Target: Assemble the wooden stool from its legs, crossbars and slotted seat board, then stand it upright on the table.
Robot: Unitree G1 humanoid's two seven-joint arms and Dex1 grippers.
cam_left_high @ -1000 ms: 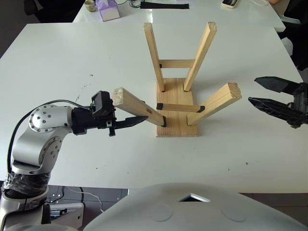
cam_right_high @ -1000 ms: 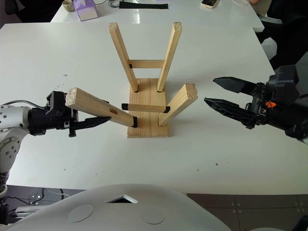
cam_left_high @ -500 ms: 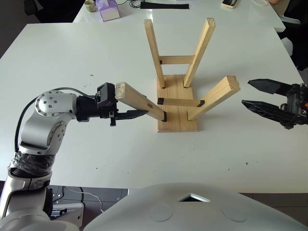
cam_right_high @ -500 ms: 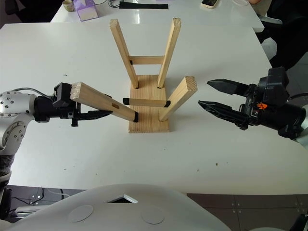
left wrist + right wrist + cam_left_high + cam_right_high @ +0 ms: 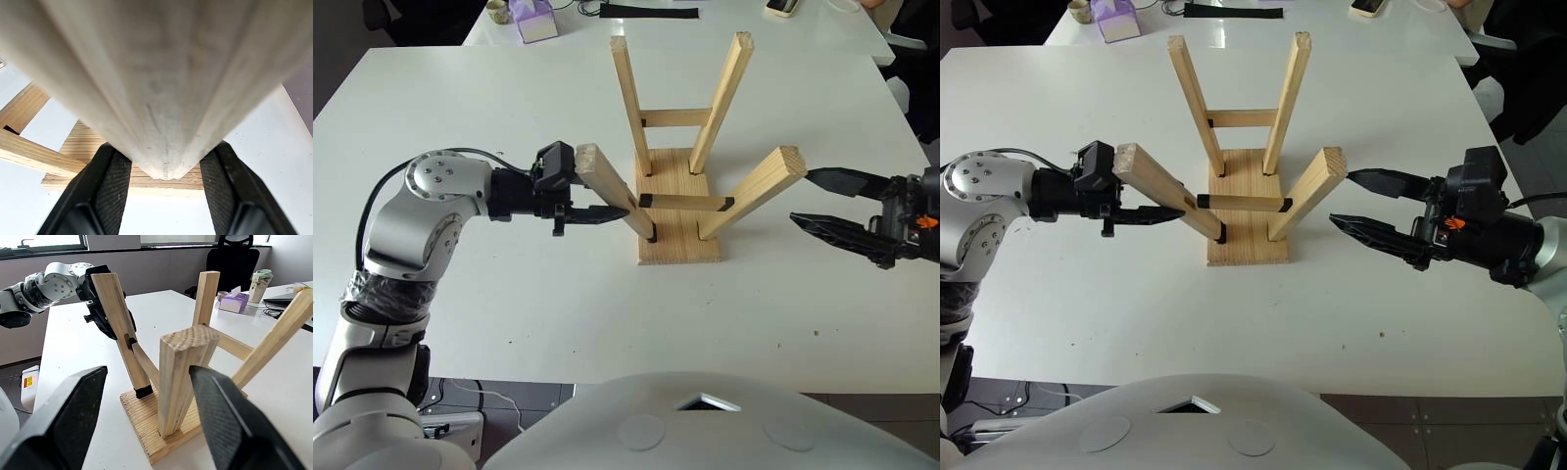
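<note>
Stool inverted, seat board (image 5: 677, 250) flat on tabletop (image 5: 509, 294), between my two pincers. My left pincer (image 5: 592, 210) clenched on near-left leg (image 5: 612, 188), which leans outward toward it; I judge the grip is meant to lever this leg upright in its slot. My right pincer (image 5: 801, 196) released, jaws spread. Top of leaning near-right leg (image 5: 754, 191) just ahead of its tips, apart; probably poised to square that side. Crossbar's left end not yet in near-left leg. Flip upright not yet done.
</note>
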